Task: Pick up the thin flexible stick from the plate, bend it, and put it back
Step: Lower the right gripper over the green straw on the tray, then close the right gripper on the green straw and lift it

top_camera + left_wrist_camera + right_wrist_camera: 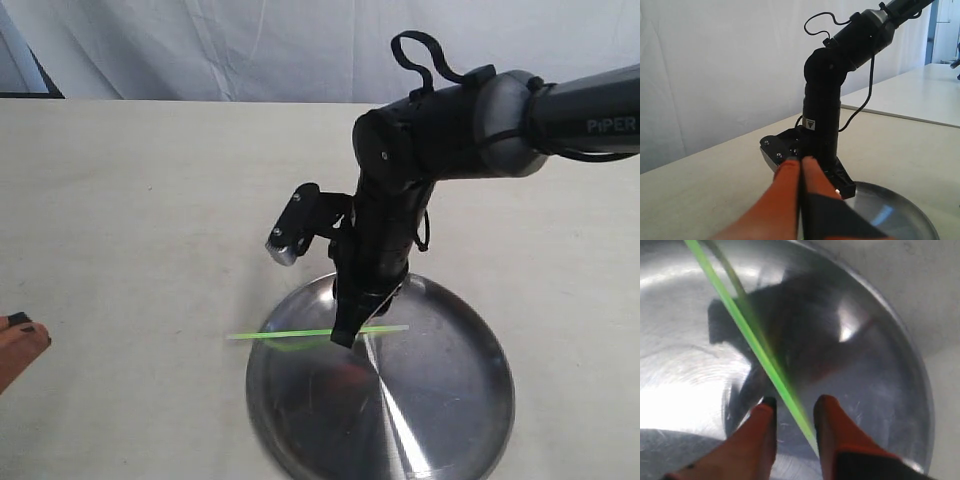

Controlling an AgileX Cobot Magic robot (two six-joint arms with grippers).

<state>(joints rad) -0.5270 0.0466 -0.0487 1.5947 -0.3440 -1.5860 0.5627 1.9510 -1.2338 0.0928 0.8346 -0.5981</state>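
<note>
Status: my right fingers (794, 404) are straddling the thin flexible stick (747, 335), partly open; it is extending across the plate (890, 365). My left fingers (801, 162) are hovering closed and empty over the desk (150, 200).

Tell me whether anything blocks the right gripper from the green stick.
Nothing visible does. The thin flexible stick runs between the open fingers of the right gripper, over the plate.
</note>
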